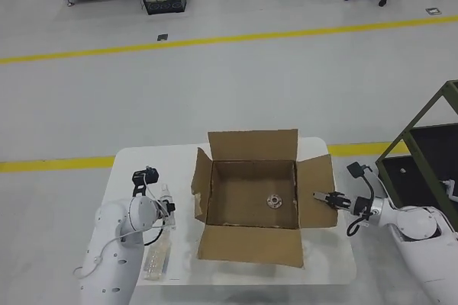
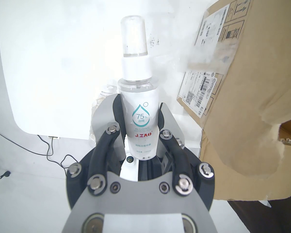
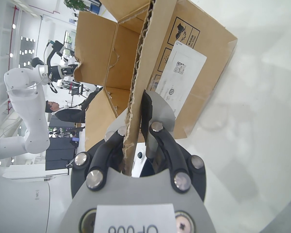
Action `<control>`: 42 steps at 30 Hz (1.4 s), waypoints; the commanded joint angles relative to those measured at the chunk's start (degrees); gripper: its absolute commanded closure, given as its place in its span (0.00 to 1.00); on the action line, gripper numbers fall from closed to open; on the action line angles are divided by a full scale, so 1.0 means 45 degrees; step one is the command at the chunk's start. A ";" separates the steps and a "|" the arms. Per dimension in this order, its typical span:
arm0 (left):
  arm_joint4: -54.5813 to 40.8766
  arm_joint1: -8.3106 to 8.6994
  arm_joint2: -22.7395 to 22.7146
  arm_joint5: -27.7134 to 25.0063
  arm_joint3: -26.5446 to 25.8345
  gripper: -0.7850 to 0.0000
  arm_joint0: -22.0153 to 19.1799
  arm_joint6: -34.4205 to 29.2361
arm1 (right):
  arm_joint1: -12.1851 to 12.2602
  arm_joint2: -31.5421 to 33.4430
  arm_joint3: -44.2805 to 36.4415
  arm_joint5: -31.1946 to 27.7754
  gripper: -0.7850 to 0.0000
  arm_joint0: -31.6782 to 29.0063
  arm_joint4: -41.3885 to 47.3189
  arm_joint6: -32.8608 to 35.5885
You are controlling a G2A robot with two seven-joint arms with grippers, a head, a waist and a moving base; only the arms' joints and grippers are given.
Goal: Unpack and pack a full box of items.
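Cardboard flap (image 3: 140,61) is pinched by our right end effector (image 3: 135,113); the left end effector (image 2: 139,112) clasps the bottle (image 2: 138,86), and we should keep it clear of the box (image 2: 245,86) alongside.

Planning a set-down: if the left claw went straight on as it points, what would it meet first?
Likely the bare white table: the left claw, shut on the spray bottle, aims at it, so the bottle's cap would touch first. The cardboard box stands aside. Depth is unclear.
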 commanded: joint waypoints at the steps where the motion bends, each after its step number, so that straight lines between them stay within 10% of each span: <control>1: -0.0077 0.0010 0.0037 -0.0008 0.0007 1.00 0.0015 -0.0028 | -0.0025 -0.0093 0.0213 -0.0022 0.14 0.0150 0.0011 -0.0177; 2: -0.0101 0.0014 0.0067 0.0002 0.0001 1.00 0.0042 -0.0037 | -0.0041 -0.0118 0.0276 -0.0011 0.00 0.0196 0.0063 -0.0346; 40: -0.1283 0.0193 0.1444 -0.0749 0.2750 1.00 0.1228 0.1357 | 0.0023 0.1353 -0.2268 0.1619 0.00 -0.4353 0.4856 -0.1460; 42: -0.1356 0.0202 0.1454 -0.0741 0.2937 1.00 0.1224 0.1510 | -0.0021 0.1195 -0.2551 0.1837 0.12 -0.4542 0.4875 -0.1740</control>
